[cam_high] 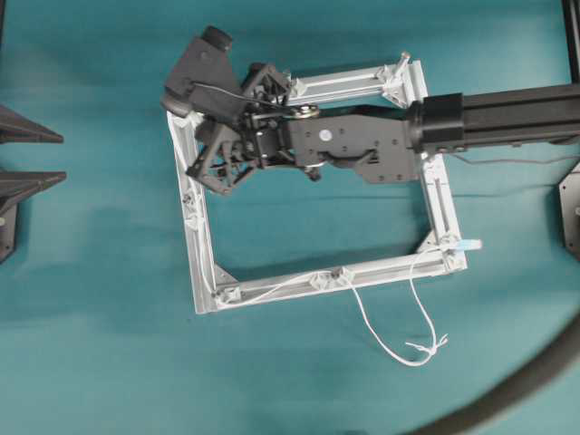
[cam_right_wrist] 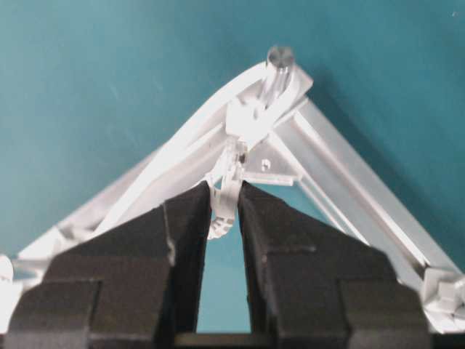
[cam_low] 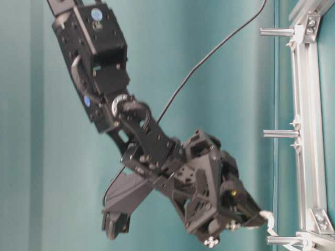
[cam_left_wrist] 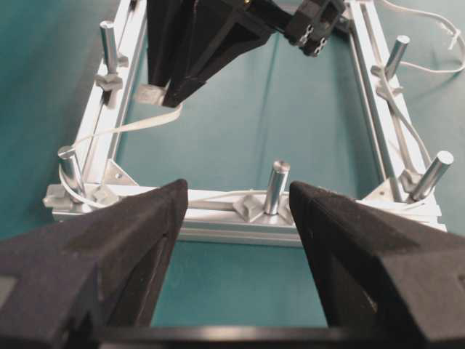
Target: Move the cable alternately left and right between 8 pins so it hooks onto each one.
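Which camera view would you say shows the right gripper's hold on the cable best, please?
The right wrist view: the right gripper pinches the white cable beside a corner pin. Overhead hides it, table-level blurs it, left wrist shows it from afar.

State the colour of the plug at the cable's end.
Light blue: the plug at the frame's corner, clearest in the overhead view.

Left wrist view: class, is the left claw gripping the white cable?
No: the left claw stands wide open with only the frame and teal table showing between its fingers, and the cable lies beyond it.

left hand (cam_left_wrist: pixel 236 218) spread, right hand (cam_right_wrist: pixel 224 211) pinching
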